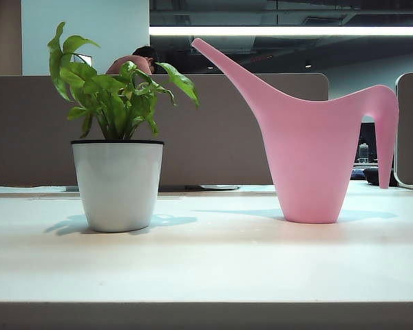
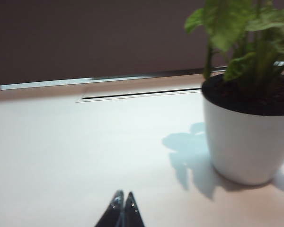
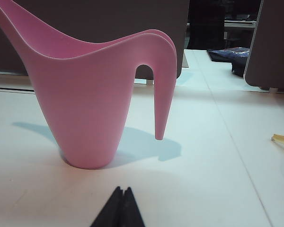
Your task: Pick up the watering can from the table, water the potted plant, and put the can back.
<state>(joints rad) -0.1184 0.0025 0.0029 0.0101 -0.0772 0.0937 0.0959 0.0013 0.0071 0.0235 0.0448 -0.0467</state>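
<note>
Pink watering can (image 1: 310,151) upright beside potted plant (image 1: 117,137); both end effectors (image 2: 122,201) (image 3: 122,195) closed, empty.

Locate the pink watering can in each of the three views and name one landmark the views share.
Exterior view: the watering can stands upright on the right, spout slanting toward the potted plant.
Left wrist view: not in it; only the plant, beyond the shut left gripper.
Right wrist view: it fills the left and centre, beyond the shut right gripper.
Shared landmark: the white table.

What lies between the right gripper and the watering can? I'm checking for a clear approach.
Only bare table separates the shut right gripper from the watering can, per the right wrist view.
</note>
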